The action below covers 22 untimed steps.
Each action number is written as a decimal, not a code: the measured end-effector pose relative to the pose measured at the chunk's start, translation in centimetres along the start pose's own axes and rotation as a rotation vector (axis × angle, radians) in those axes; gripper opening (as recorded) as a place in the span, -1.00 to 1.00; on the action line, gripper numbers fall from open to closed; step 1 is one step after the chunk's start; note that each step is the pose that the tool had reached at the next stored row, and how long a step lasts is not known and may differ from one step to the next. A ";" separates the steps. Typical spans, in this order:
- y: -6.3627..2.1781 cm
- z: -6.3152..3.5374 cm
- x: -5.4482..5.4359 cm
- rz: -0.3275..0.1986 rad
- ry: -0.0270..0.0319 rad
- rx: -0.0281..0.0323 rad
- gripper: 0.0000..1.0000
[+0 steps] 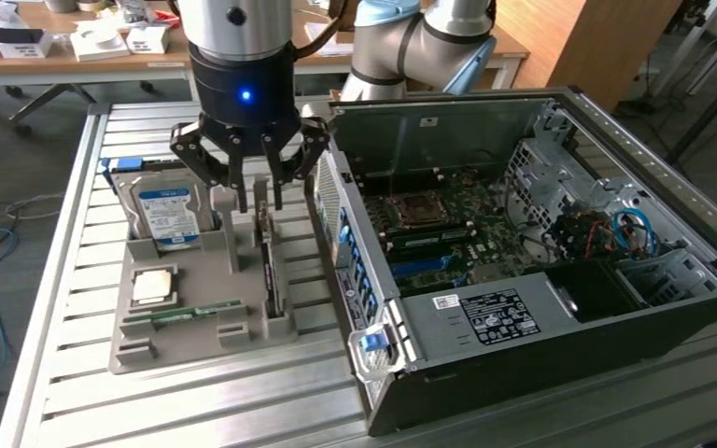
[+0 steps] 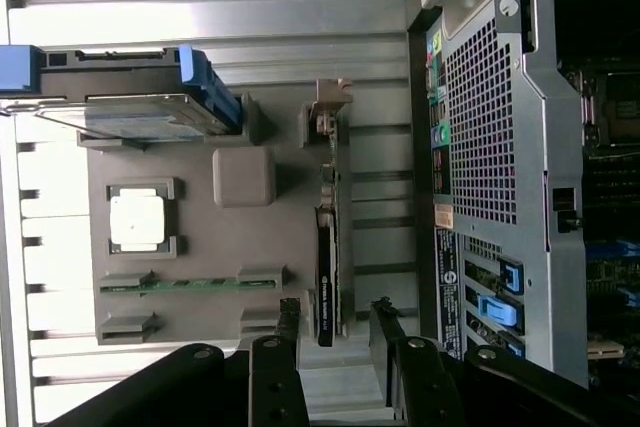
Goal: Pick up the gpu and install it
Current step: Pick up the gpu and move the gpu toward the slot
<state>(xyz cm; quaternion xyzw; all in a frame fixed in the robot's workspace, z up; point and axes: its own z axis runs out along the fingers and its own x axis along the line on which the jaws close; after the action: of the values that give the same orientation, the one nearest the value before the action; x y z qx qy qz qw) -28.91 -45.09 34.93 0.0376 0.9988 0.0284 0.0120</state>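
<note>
The gpu (image 1: 268, 271) stands on its edge in a slot of the grey holder tray (image 1: 147, 350), a thin dark card next to the computer case. In the wrist view the gpu (image 2: 327, 257) is seen edge-on, with its pale metal bracket (image 2: 330, 107) at the end away from the fingers. My gripper (image 1: 260, 205) hangs just above one end of the card and is open. In the wrist view, my gripper (image 2: 335, 322) has one dark finger on either side of the card's line. Nothing is held.
The tray also holds an upright hard drive (image 1: 169, 215), a square processor (image 1: 152, 286) and a green memory stick (image 1: 184, 313). The open computer case (image 1: 521, 233) lies close on the exterior view's right, motherboard exposed. All of this rests on a slatted metal table (image 1: 72, 233).
</note>
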 end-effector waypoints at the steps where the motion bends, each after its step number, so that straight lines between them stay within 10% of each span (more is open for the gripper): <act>1: 0.00 0.06 0.0 0.000 0.0001 -0.0016 -0.17; 22: -0.14 2.71 -0.3 0.000 0.0002 -0.0023 -0.17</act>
<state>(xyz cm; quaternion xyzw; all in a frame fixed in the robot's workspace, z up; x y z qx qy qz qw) -28.59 -45.09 32.22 0.0374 0.9988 0.0296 0.0119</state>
